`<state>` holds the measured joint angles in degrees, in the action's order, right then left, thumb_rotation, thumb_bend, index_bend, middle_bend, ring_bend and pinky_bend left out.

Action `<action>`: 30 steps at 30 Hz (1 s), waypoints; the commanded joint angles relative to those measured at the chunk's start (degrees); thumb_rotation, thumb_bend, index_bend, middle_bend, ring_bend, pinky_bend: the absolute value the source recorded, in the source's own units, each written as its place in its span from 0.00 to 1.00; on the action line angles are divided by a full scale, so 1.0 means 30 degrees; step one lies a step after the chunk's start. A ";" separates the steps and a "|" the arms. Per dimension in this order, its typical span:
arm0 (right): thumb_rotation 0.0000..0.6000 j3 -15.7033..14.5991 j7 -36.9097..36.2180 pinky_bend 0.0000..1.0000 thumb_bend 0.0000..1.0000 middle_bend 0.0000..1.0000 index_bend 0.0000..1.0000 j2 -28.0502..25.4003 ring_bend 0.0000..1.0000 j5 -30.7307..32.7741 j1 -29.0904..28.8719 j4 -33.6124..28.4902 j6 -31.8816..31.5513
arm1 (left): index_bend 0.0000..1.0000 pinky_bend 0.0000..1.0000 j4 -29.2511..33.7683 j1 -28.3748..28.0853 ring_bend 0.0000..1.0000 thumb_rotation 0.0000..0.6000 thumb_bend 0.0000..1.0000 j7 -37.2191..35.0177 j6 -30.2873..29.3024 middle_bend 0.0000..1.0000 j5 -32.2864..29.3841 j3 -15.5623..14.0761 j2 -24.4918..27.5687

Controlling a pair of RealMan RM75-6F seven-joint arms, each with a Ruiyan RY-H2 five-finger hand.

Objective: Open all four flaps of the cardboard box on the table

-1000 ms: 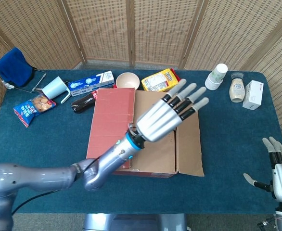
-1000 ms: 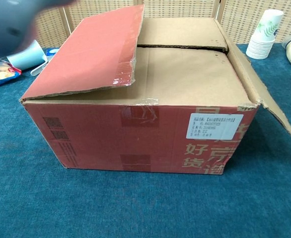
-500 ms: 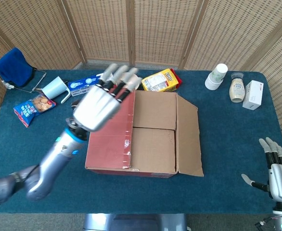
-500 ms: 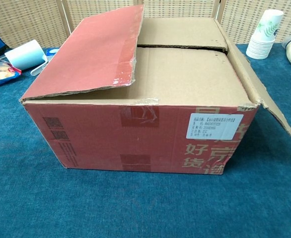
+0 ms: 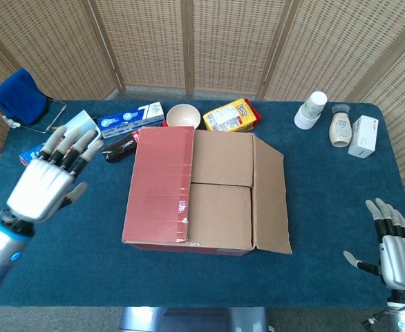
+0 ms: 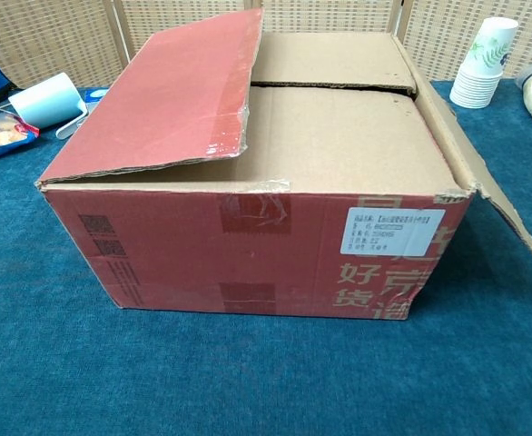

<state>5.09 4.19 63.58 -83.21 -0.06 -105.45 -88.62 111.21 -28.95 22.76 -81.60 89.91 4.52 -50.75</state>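
The cardboard box (image 5: pixel 209 190) is set near the middle of the blue-covered table (image 5: pixel 327 200), its labelled red front wall turned toward the chest camera. The red left flap (image 5: pixel 159 183) is seen raised at a slant over the box top, while the right flap (image 5: pixel 271 194) is folded outward and angled down past the box's right side. The two inner brown flaps (image 5: pixel 222 187) are laid flat and closed, meeting along a seam. The left hand (image 5: pixel 47 180) is held in the air well left of the box, fingers spread and nothing grasped. The right hand (image 5: pixel 389 245) is kept at the table's near right corner, fingers extended and apart, empty. Behind the box, a bowl (image 5: pixel 183 115) and a yellow packet (image 5: pixel 230 115) are placed.
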 commanded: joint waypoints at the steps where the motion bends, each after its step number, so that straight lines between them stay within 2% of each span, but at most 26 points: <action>1: 1.00 0.0013 0.0094 0.00 0.09 0.00 0.00 0.0036 0.00 0.0013 0.0001 -0.0030 -0.0030 | 0.02 0.04 -0.1431 0.2059 0.00 1.00 0.00 -0.2072 -0.1701 0.00 0.1204 -0.1567 0.0260; 6: 1.00 0.0037 0.0324 0.00 0.09 0.00 0.00 0.0110 0.00 0.0065 -0.0015 -0.0058 -0.0045 | 0.02 0.03 -0.2812 0.3952 0.00 1.00 0.00 -0.4065 -0.3351 0.00 0.1513 -0.2326 -0.0177; 13: 1.00 -0.0100 0.0758 0.00 0.09 0.00 0.00 0.0188 0.00 -0.0357 -0.0077 0.0117 -0.0079 | 0.02 0.02 -0.6335 0.7345 0.00 1.00 0.00 -0.7468 -0.6186 0.00 0.1036 -0.3142 -0.3047; 17: 1.00 0.0045 0.1057 0.00 0.09 0.00 0.00 -0.0134 0.00 -0.0654 -0.0345 0.0032 0.0046 | 0.03 0.01 -0.8250 0.8514 0.00 1.00 0.00 -0.8633 -0.6938 0.00 0.0572 -0.3088 -0.4751; 23: 1.00 0.0674 0.1917 0.00 0.09 0.00 0.00 -0.1085 0.00 -0.1123 -0.0831 -0.0856 -0.0117 | 0.03 0.00 -1.0481 0.9486 0.00 1.00 0.00 -0.9994 -0.7226 0.00 0.0117 -0.2835 -0.6392; 30: 1.00 0.1321 0.2640 0.00 0.09 0.00 0.00 -0.1940 0.00 -0.0913 -0.1666 -0.2143 0.0601 | 0.03 0.00 -1.0673 0.9819 0.00 1.00 0.00 -1.0318 -0.6527 0.00 -0.0256 -0.2678 -0.6198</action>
<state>8.67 11.69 58.15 -86.07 -4.63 -111.40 -87.24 79.04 0.38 -8.15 -101.45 89.37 -3.66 -69.56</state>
